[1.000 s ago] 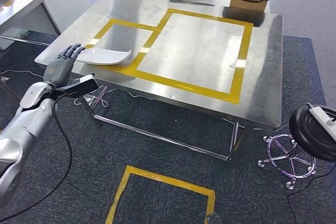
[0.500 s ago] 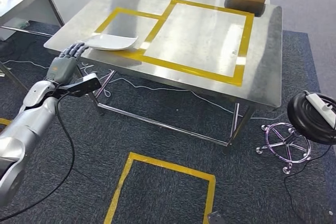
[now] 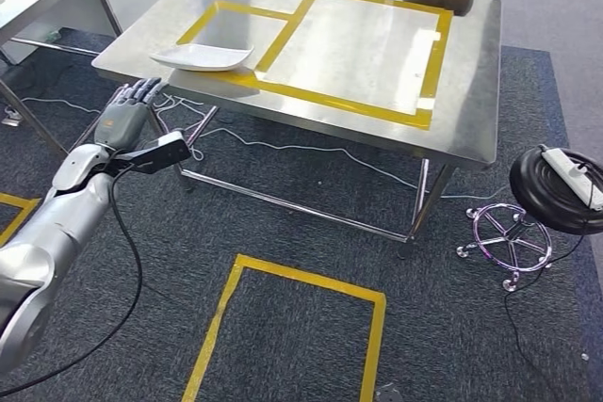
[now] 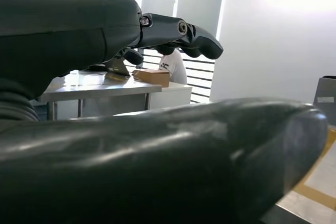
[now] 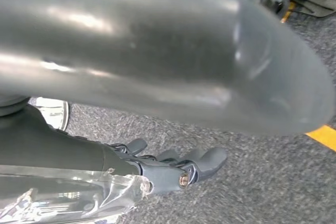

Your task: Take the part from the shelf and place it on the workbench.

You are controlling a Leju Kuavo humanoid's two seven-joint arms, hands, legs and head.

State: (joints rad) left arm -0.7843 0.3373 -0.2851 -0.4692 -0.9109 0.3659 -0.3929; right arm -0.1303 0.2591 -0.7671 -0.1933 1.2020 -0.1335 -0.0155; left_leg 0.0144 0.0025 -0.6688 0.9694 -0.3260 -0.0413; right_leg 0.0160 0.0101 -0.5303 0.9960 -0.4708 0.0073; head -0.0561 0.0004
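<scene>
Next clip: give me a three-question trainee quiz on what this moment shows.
1. True or false: the white part lies on the workbench.
2. Which yellow tape frame holds the part? A) the smaller one B) the larger one
3. Fill in: the left hand holds ____.

Key: 1 true. 2 A. 3 nothing; its fingers are stretched out, and it sits in front of the bench's near edge.
</scene>
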